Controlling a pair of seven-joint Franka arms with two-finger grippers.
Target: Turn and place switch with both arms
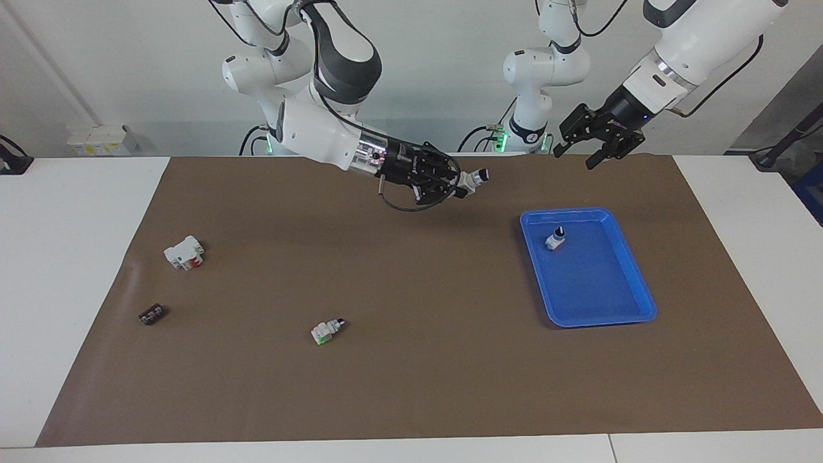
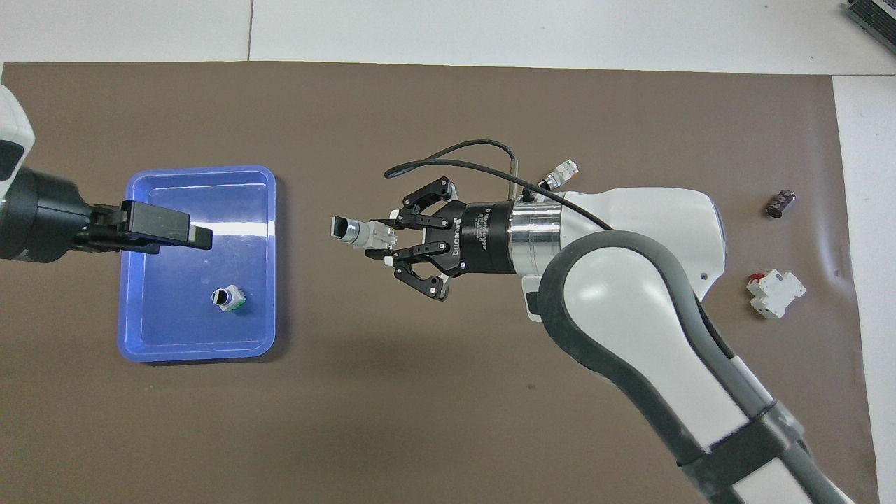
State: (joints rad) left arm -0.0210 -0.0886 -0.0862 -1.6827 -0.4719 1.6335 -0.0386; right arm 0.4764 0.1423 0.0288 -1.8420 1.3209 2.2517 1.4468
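Bare brown mat [image 1: 411, 386] lies open between the blue tray [image 1: 645, 302] and a loose selector switch [image 1: 327, 330]. Inside the tray, one switch [image 1: 555, 239] stands at the end nearer the robots; its remaining floor is open.

Only one readable marking: white brand lettering "ROBOTIQ" on the black cylindrical body of the right arm's black two-finger gripper [image 2: 383, 243], seen in the overhead view, running across the housing at its finger end. Smaller white print next to that lettering, too fine to make out. Same gripper in the facing view [image 1: 464, 184]: faint pale marks on the black housing, not legible. Nothing legible on the white box against the wall by the worktop's corner at the right arm's end [image 1: 101, 139].
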